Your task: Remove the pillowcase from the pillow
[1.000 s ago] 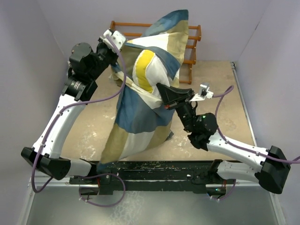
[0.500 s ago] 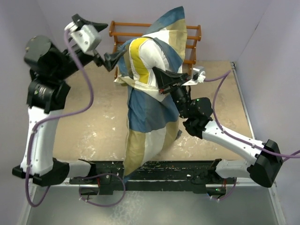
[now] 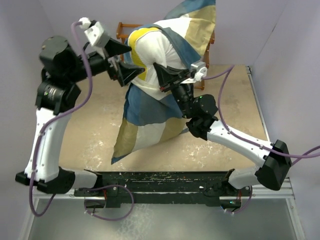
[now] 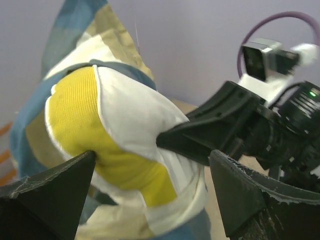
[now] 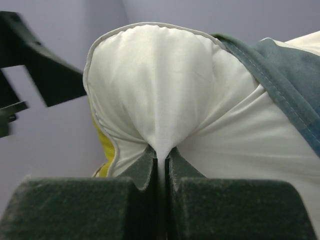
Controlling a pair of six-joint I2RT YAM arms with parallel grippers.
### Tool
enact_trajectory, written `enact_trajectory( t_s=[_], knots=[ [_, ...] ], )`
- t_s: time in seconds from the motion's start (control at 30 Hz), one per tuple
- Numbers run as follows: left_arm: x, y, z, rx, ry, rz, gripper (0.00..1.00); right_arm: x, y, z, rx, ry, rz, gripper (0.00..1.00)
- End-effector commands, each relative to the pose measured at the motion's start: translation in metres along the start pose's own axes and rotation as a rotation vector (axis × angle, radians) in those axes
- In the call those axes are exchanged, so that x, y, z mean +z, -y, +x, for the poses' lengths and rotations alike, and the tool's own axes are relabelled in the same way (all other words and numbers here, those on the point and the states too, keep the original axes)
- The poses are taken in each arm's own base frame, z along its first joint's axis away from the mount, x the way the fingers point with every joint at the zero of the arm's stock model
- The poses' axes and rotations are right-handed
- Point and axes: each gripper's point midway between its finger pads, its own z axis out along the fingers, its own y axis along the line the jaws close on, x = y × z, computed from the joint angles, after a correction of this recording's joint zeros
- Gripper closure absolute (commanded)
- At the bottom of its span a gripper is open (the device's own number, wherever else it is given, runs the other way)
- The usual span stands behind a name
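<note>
My right gripper (image 3: 157, 68) (image 5: 161, 152) is shut on a pinch of the white pillow (image 3: 152, 52) (image 5: 150, 75) and holds it up above the table. The pillow's yellow edge band (image 4: 95, 125) faces my left gripper (image 3: 136, 61) (image 4: 152, 160), which is open, one finger on either side of that edge, touching nothing that I can see. The blue, tan and white pillowcase (image 3: 150, 112) (image 5: 285, 65) still wraps the lower pillow. It hangs down to the table, and a loose flap (image 3: 197, 20) stands up behind.
A wooden rack (image 3: 125, 27) stands at the back wall behind the pillow. The tan table surface (image 3: 230, 105) is bounded by lilac walls left, right and behind. The two arms' fingers are close together around the pillow's top.
The left gripper let go of the cloth and opened, swung away left, then came back with its jaws around the yellow edge. The right arm raised the pillow higher and farther back.
</note>
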Motion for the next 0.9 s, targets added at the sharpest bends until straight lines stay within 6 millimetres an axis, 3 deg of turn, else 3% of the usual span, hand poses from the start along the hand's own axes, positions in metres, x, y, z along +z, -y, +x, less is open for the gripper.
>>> enact_trajectory(
  t_s=[0.0,0.2,0.33,0.43,0.63,0.77,0.87],
  knots=[
    [0.020,-0.022,0.000,-0.252,0.021,-0.079,0.01,0.011,-0.036,-0.081,-0.039,0.246,-0.065,1.00],
    [0.023,-0.062,0.017,-0.284,0.003,-0.240,0.01,0.012,-0.040,-0.067,-0.106,0.221,-0.071,1.00],
    [0.028,-0.074,0.024,-0.290,-0.005,-0.228,0.01,0.011,-0.052,-0.052,-0.147,0.190,-0.121,1.00],
    [0.031,-0.090,0.041,-0.269,-0.048,-0.272,0.01,0.008,-0.060,-0.044,-0.182,0.171,-0.144,1.00],
    [0.042,-0.054,0.053,-0.442,-0.058,0.005,0.01,0.008,-0.077,-0.020,-0.216,0.096,-0.228,1.00],
    [0.041,-0.058,0.059,-0.413,-0.087,-0.010,0.01,0.005,-0.085,-0.008,-0.224,0.055,-0.287,1.00],
    [0.039,-0.066,0.076,-0.410,-0.136,-0.064,0.01,0.001,-0.093,-0.002,-0.226,0.027,-0.339,1.00]
  ],
)
